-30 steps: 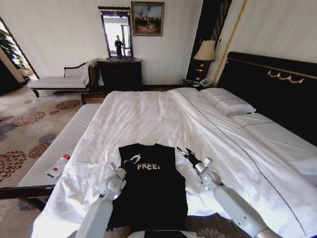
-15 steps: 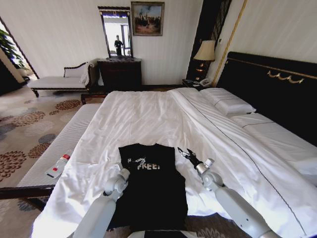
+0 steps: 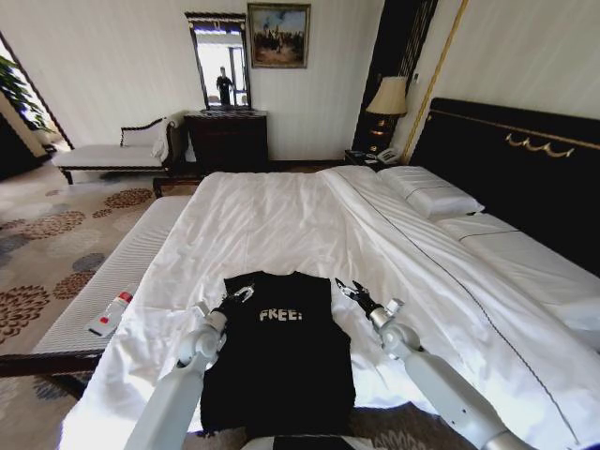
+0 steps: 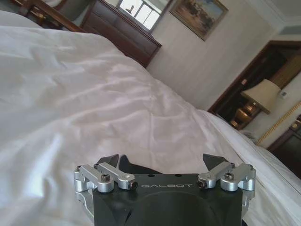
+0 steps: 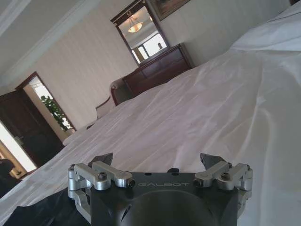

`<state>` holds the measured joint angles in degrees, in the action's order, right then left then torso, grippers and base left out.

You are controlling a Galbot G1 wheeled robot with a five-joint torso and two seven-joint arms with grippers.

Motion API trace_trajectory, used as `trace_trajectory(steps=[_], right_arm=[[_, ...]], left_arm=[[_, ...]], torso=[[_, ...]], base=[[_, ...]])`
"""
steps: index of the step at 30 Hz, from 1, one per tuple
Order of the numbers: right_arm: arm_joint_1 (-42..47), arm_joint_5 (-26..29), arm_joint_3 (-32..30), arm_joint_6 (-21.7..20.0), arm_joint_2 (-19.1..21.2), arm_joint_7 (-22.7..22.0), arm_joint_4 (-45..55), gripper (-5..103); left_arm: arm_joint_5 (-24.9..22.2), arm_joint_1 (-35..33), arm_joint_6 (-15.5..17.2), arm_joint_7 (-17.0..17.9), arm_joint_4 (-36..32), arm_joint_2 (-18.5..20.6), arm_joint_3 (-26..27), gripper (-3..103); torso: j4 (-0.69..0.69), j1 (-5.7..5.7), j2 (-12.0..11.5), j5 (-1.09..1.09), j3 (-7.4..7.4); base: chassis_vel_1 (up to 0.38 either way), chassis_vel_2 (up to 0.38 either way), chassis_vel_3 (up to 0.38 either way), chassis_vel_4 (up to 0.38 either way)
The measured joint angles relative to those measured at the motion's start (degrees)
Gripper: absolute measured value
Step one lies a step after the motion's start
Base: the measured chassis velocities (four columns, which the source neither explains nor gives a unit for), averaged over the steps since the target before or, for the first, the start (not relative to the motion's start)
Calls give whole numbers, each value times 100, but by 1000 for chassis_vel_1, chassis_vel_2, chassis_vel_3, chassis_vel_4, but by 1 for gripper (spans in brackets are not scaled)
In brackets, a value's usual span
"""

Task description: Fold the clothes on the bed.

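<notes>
Black short-sleeved cotton T-shirt with small white "FREE!" lettering is lying flat on the near part of the very large white-sheeted bed, collar end pointing away from the robot, lower hem reaching the near bed edge. Sleeves look tucked in, so the shirt is showing as a narrow rectangle.

Left gripper is sitting at the shirt's far left corner, fingers spread apart, nothing between them. Black cloth is lying just under and beside the fingertips; contact is hard to judge. In the left wrist view the left gripper is showing both fingertips wide apart, with a dark bit of shirt just ahead of one fingertip and rumpled white sheet beyond.

Right gripper is hanging just off the shirt's far right edge, over white sheet, fingers spread, holding nothing. In the right wrist view the right gripper is showing tips wide apart, the black shirt lying off to one side behind the fingers, open white sheet ahead of them.

Off to the right of both sets of fingers: white pillows lying by the tall dark headboard with gold trim. Narrow white ribbed bench is standing beside the bed off the left fingers' side, a small white bottle with red label lying on it.
</notes>
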<state>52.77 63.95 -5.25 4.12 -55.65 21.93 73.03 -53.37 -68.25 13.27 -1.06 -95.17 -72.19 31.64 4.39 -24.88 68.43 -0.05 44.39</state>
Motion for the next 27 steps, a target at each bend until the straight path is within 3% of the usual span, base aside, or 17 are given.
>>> trace_trajectory(steps=[1,4,6,17,19,22,25,27], right_arm=[[0,0,0,0,0,0,0,100],[-338,-168,140,-140,-128,623,-607,100],[-423,-202,179,-181,-165,647,-712,100],[-1170,-275,555,-699,-524,-178,-1310,100],[-1258,-292,606,-748,-556,-191,-1425,97],[-1314,-290,632,-779,-616,-168,-1514,82],[-1310,-276,633,-779,-627,-133,-1515,77],[-1265,-247,623,-775,-631,-41,-1503,65]], left_arm=[[0,0,0,0,0,0,0,100],[-197,-152,20,36,-101,77,380,100],[-212,-171,26,48,-126,88,435,100],[-272,-169,102,242,-358,143,664,100],[-290,-147,117,261,-367,181,699,100],[-352,-107,140,285,-369,261,777,100],[-365,-98,143,287,-351,289,808,100],[-381,-85,145,287,-292,322,834,100]], torso=[[0,0,0,0,0],[1,1,-1,1,0],[2,0,0,1,0],[2,0,-1,0,0],[2,0,-1,0,0],[2,0,-1,0,0],[2,0,-1,1,0],[2,0,-1,1,0]], base=[[0,0,0,0],[0,0,0,0],[0,0,0,0],[0,0,0,0],[0,0,0,0],[0,0,0,0],[0,0,0,0],[0,0,0,0]])
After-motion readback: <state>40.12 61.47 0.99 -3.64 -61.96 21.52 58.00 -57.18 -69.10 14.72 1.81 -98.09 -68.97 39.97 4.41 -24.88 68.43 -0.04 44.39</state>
